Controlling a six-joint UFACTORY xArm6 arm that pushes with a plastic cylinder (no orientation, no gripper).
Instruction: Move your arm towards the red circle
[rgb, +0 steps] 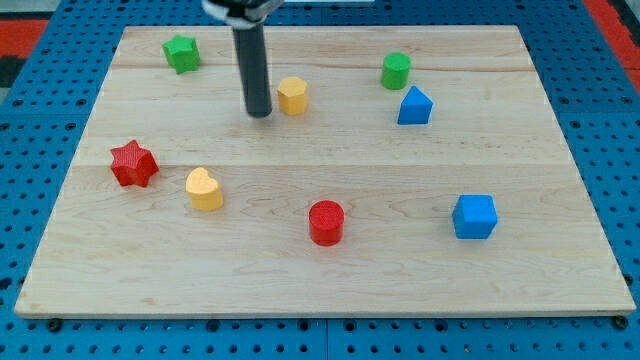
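The red circle (326, 222) is a short red cylinder on the wooden board, below the middle of the view. My tip (260, 113) is the lower end of a dark rod coming down from the view's top. It rests on the board just left of the yellow hexagon block (292, 95). The tip is well above and to the left of the red circle, apart from it.
On the wooden board (330, 160) also sit a red star (133, 164), a yellow heart (204, 189), a green star (182, 53), a green cylinder (396, 70), a blue triangle block (414, 106) and a blue cube (474, 216). Blue pegboard surrounds the board.
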